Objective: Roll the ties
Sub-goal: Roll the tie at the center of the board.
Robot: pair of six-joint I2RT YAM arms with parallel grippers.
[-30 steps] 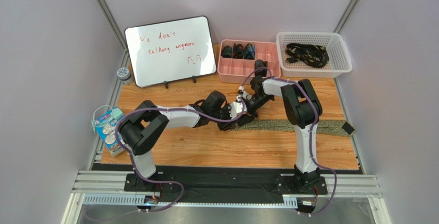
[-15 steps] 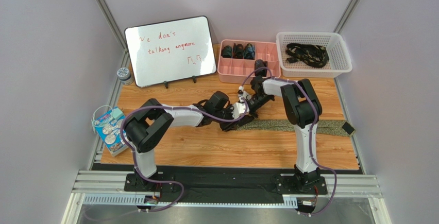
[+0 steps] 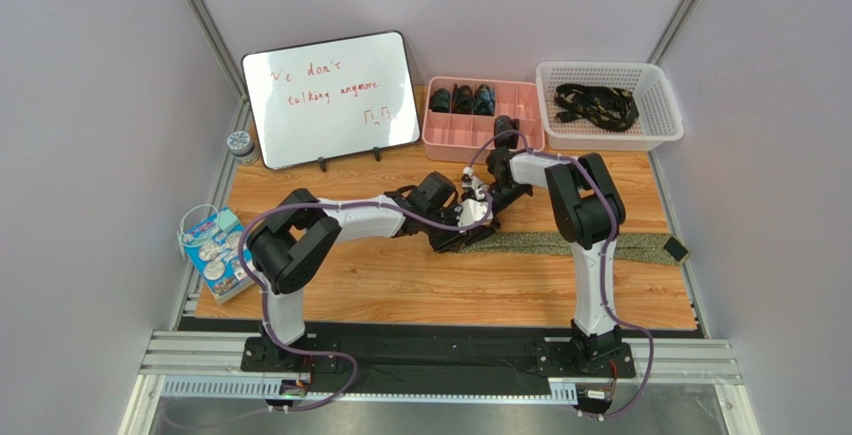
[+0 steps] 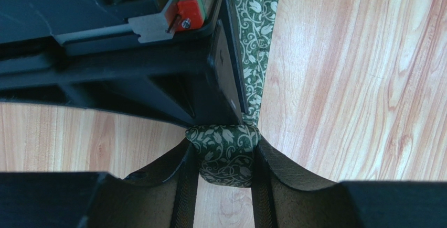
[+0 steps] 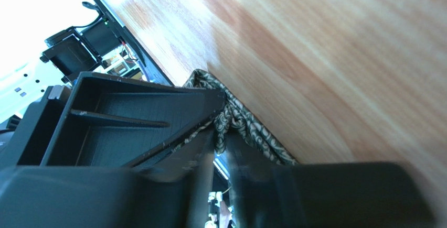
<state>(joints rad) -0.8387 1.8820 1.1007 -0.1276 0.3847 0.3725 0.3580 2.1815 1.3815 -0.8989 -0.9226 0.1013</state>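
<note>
Rolling is under way: my left fingers (image 4: 168, 181) clench the tie (image 4: 224, 154) at its rolled end; whether the right fingers (image 5: 252, 170) grip, I cannot tell. Next, I judge, comes another turn along the counter (image 4: 341, 81).

this was a robotics lab cell: plain grey walls (image 3: 90, 105) boxed in a wooden tabletop (image 3: 400, 295), and aluminium rails (image 3: 190, 360) held two robot arms (image 3: 592, 265).

Roll of tie (image 4: 224, 157) sits between left gripper (image 4: 224, 143) jaws; rest of tie lies flat on table (image 4: 341, 81) beyond them. Right gripper (image 5: 223, 123) jaws meet the tie just beside the roll, facing the left's. Tray (image 3: 460, 136) behind both, basket (image 3: 610, 141) behind-right, whiteboard (image 3: 330, 95) behind-left.
</note>
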